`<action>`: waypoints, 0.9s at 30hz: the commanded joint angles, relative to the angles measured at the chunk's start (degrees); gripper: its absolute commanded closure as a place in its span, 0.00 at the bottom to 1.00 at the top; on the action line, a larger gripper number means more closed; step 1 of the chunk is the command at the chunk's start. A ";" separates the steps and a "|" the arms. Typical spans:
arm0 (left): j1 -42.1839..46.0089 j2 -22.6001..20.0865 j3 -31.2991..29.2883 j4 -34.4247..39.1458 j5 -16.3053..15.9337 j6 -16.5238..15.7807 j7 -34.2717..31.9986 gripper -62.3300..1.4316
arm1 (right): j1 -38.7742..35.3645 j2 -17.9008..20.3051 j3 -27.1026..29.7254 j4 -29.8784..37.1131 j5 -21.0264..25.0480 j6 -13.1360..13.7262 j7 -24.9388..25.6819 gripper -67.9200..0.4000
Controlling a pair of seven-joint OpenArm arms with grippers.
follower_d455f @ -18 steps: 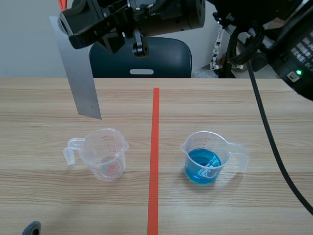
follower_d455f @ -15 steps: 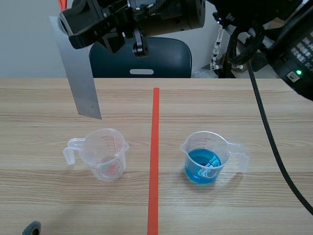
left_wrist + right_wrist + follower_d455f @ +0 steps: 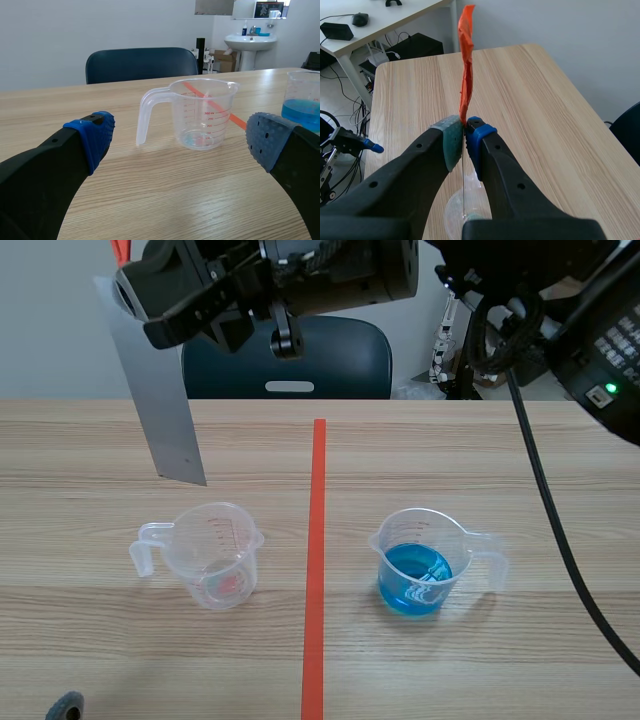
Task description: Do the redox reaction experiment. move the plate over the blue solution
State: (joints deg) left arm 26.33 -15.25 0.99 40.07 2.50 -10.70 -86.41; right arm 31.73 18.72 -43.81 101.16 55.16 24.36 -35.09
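The grey metal plate (image 3: 160,390) hangs upright and slightly tilted in the air on the left side of the table (image 3: 500,460). The right gripper (image 3: 130,295), whose arm crosses the top of the scene, holds it by its upper end. Its lower edge is clear of the empty measuring cup (image 3: 215,552) and well apart from the cup of blue solution (image 3: 420,560) beyond the red tape line (image 3: 316,560). Only the right wrist view shows the grip itself: the right gripper (image 3: 465,137) has its two pads pressed together on the plate seen edge-on, with an orange tab (image 3: 466,65) rising above them and a clear cup rim below. The left wrist view shows the left gripper (image 3: 180,137) spread wide with nothing between its fingers, low near the table, facing the empty cup (image 3: 202,117) with the blue cup (image 3: 304,100) off to one side. The red tape line lies between the two cups.
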 commanded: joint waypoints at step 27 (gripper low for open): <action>0.35 -0.04 -0.42 0.35 -0.35 -0.15 -2.62 0.11 | 1.62 2.60 0.81 0.42 2.75 1.05 0.81 0.99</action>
State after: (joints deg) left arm 26.35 -15.25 0.99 40.07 2.50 -10.70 -86.41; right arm 31.73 20.56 -43.81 101.16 57.06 25.56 -35.44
